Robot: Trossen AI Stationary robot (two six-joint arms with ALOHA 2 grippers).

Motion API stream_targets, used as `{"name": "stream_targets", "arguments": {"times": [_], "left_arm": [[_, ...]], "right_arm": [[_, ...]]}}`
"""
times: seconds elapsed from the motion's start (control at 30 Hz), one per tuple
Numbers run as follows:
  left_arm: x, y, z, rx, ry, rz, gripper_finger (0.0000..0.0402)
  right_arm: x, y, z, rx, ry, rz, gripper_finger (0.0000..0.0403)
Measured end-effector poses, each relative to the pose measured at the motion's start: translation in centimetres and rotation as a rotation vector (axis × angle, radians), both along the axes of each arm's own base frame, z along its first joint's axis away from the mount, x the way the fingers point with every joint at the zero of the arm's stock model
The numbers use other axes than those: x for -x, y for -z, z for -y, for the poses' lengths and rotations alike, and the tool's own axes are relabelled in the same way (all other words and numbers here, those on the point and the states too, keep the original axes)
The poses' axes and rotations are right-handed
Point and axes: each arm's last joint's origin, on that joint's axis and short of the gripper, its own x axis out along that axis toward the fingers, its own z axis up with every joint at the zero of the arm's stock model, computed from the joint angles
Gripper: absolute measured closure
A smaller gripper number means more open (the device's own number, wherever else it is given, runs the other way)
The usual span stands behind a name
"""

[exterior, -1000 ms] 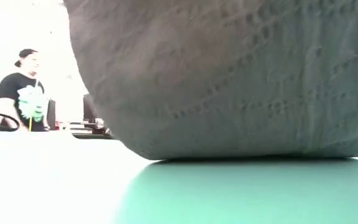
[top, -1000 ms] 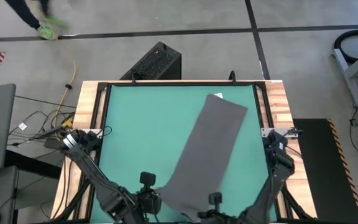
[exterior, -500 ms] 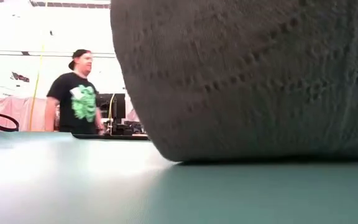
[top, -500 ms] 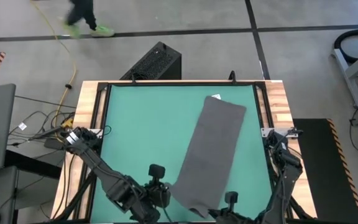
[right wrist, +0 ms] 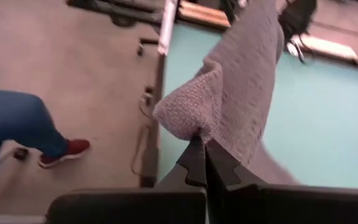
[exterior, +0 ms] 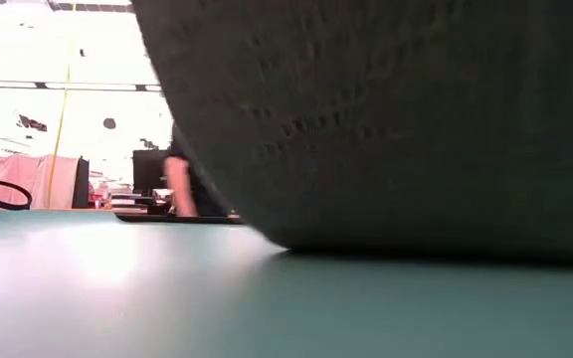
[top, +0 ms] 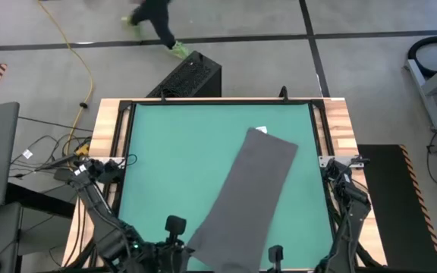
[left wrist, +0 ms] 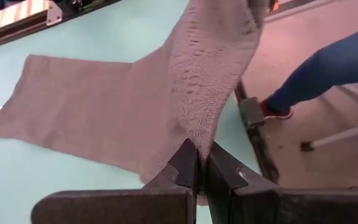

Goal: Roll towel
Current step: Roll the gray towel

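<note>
Left hand and right hand each pinch a towel corner, only the right one hidden at the high view's bottom edge.

A table topped with a green mat, framed in black rail with light wood strips down both sides, is carrying a single thing. The dark grey towel is lying on it diagonally, its white-tagged end pointing toward the far right corner.

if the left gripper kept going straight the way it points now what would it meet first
The towel itself: the left gripper is already shut on its near corner, and the cloth stretches ahead over the green table. Depth beyond that is unclear.
</note>
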Motion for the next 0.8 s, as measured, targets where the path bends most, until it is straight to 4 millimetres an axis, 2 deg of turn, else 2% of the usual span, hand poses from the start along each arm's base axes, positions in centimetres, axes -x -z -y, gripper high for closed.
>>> {"name": "stream_targets", "arguments": {"times": [0.17, 0.37, 0.6, 0.8], "left_arm": [[0.7, -1.0, 0.4, 0.028, 0.016, 0.022, 0.0401], [0.1, -1.3, -0.9, -0.123, -0.011, 0.056, 0.0401], [-3.3, -0.7, -5.2, -0.253, -0.063, -0.026, 0.0401], [-6.4, -0.6, -10.0, -0.390, -0.095, -0.080, 0.0401]], "right_arm": [[0.6, -1.4, -0.6, -0.014, -0.057, 0.067, 0.0396], [1.5, -1.3, 0.6, 0.078, 0.028, 0.067, 0.0394], [2.3, -0.2, 3.8, 0.079, 0.247, -0.051, 0.0392], [1.2, -0.2, 4.9, 0.126, 0.242, -0.086, 0.0391]]}}
